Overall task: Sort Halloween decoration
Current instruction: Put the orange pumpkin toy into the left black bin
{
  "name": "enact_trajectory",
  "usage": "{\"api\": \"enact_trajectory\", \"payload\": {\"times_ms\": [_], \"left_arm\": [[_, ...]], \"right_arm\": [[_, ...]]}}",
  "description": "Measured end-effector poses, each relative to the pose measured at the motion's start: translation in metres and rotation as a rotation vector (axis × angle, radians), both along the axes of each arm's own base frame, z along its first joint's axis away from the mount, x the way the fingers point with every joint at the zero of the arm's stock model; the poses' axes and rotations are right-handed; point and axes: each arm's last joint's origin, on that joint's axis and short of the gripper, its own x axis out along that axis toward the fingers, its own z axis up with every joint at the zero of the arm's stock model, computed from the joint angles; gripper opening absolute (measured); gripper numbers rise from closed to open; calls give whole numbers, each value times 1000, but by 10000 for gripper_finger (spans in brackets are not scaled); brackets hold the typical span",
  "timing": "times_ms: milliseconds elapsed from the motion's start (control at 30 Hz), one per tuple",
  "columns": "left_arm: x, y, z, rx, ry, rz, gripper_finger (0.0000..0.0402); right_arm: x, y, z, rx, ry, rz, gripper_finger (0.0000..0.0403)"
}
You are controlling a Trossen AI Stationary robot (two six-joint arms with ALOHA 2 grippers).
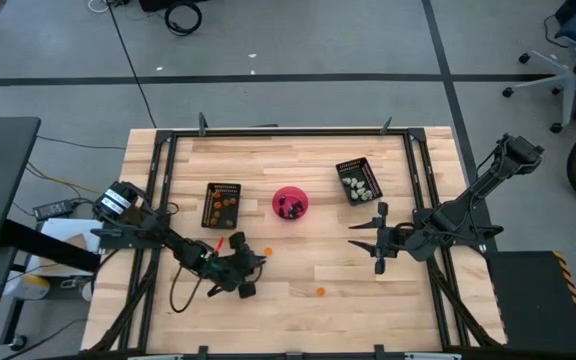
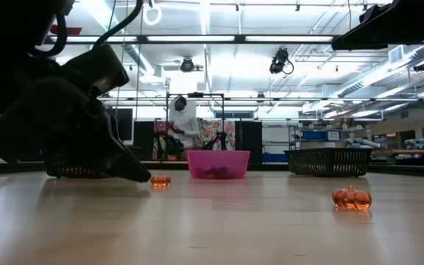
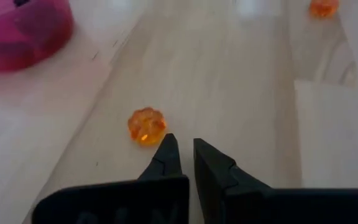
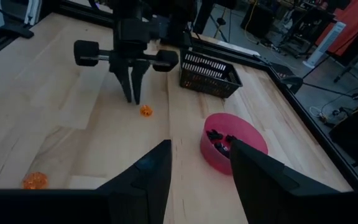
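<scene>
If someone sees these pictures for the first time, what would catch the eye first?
Probably the pink bowl at the table's middle, holding dark trinkets, between two black trays. Next, the left gripper, nearly shut, tips down at the tabletop right beside a small orange pumpkin. A second orange pumpkin lies alone near the front edge, while the right gripper waits open above the table.

Claw beside orange trinket — pink bowl behind.
</scene>
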Motion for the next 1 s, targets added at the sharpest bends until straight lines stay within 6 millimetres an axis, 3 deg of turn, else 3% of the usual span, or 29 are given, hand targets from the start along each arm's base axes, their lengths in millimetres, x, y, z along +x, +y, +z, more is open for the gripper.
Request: {"api": "enact_trajectory", "payload": {"times_ms": [533, 833, 1000], "left_arm": [[4, 9, -5, 69, -24, 99, 153], [12, 10, -17, 89, -59, 88, 155], [12, 10, -17, 84, -57, 80, 125]], "right_arm": [[0, 0, 0, 0, 0, -1, 167], [0, 0, 0, -1, 0, -1, 167], [0, 0, 0, -3, 1, 0, 167]]}}
